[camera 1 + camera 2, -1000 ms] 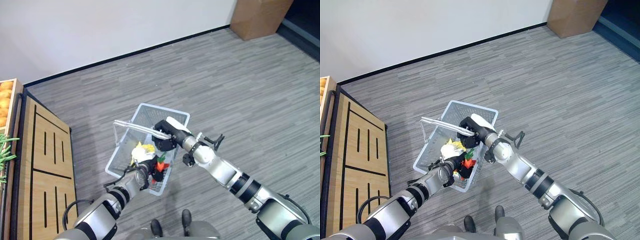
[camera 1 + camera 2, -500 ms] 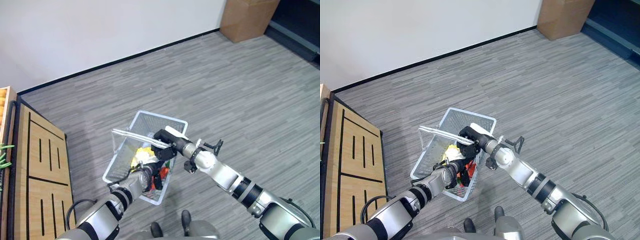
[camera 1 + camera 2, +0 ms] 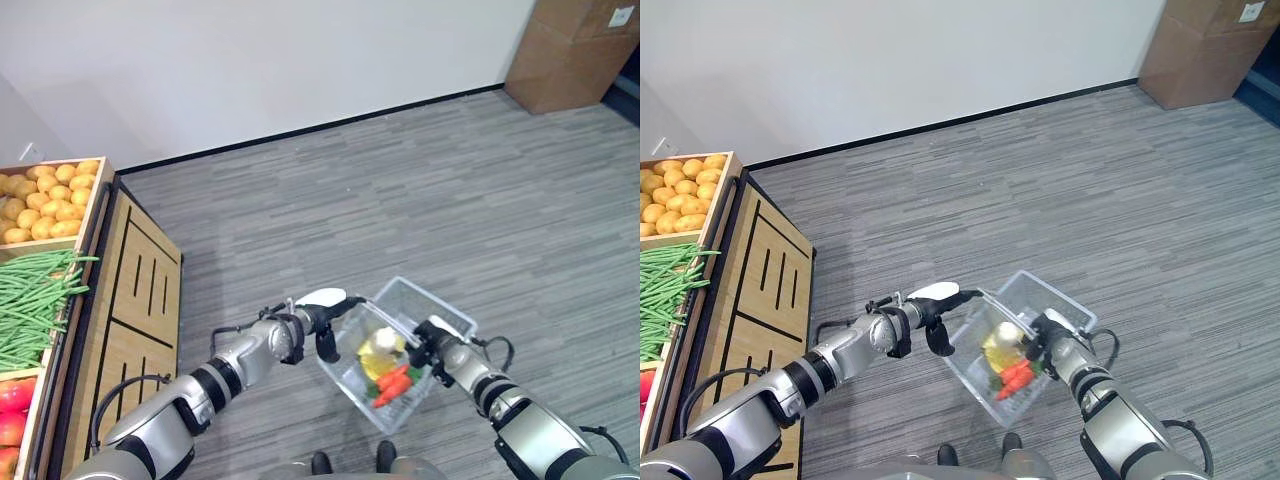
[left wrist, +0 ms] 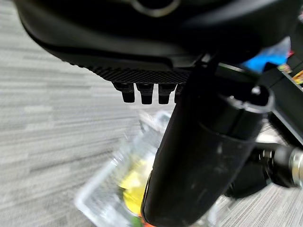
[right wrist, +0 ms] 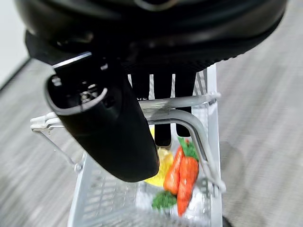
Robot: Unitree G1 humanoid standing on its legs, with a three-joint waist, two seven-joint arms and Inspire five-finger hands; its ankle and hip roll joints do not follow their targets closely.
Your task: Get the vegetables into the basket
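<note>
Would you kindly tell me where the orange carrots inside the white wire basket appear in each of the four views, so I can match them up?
Left eye view: the orange carrots lie in the white wire basket, low and right of centre.
Right eye view: the carrots sit low, just right of centre.
Left wrist view: an orange sliver at the bottom edge, too blurred to tell.
Right wrist view: the carrots show lower centre, past the right hand.
Shared landmark: the basket.

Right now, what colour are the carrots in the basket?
Orange with green tops; the carrots show best in the right wrist view.
</note>
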